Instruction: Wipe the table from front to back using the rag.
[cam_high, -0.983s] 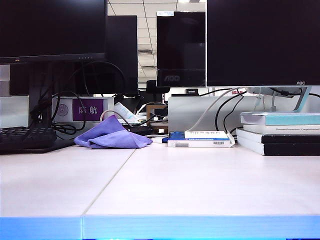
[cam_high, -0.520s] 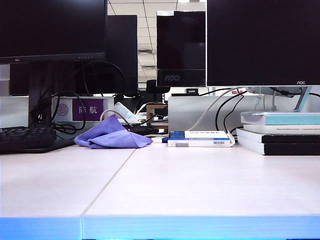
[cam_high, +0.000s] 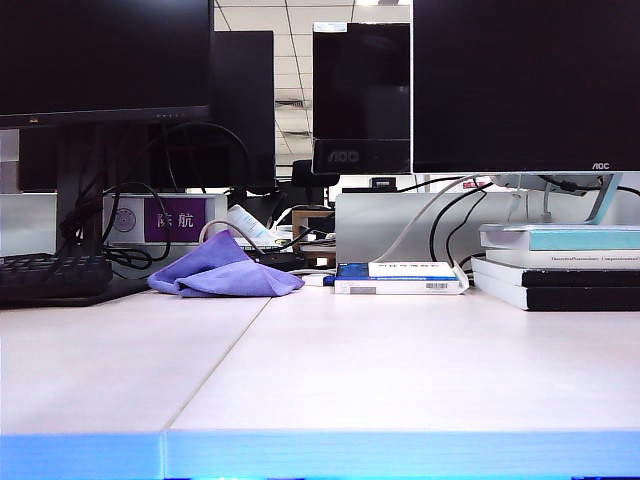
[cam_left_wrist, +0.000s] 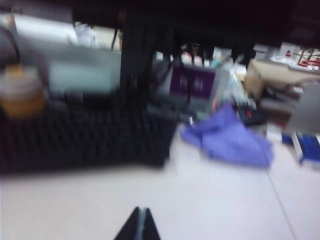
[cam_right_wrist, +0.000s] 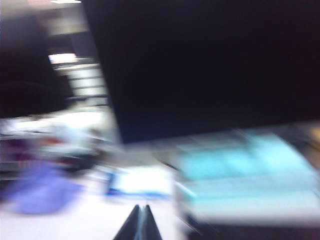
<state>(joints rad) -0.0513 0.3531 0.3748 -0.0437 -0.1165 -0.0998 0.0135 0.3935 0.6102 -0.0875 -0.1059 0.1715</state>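
The rag (cam_high: 224, 270) lies crumpled at the far left of the table (cam_high: 400, 370), just right of the black keyboard (cam_high: 55, 278) and left of the blue-and-white book (cam_high: 400, 277), in front of a purple labelled box (cam_high: 176, 218). The left end effector (cam_left_wrist: 139, 227) is clenched with nothing between its fingers, above bare table well short of the rag (cam_left_wrist: 230, 137) and nearer the camera than the keyboard (cam_left_wrist: 80, 140). The right end effector (cam_right_wrist: 140, 225) is likewise clenched and empty in a blurred view, with the rag (cam_right_wrist: 42, 192) well apart to one side and the stacked books (cam_right_wrist: 245, 190) to the other.
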